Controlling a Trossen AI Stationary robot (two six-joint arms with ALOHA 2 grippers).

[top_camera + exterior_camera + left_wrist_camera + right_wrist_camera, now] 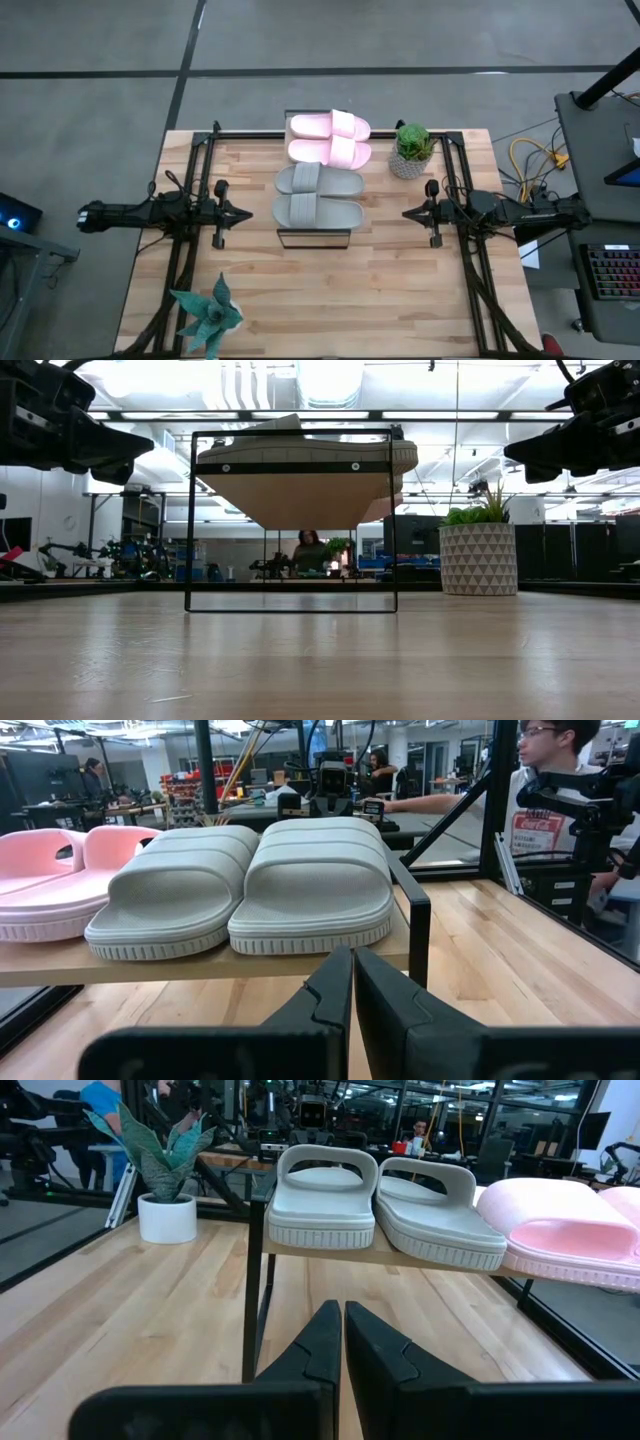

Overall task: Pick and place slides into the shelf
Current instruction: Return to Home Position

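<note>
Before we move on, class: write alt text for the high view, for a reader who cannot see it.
Seen from above, the narrow shelf mid-table carries a pink pair of slides toward the picture's top and a grey pair below, all side by side. The left tool and right tool flank the shelf, shut, holding nothing.

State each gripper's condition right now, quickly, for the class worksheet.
Left gripper: shut, empty, left of the shelf.
Right gripper: shut, empty, right of the shelf.
</note>
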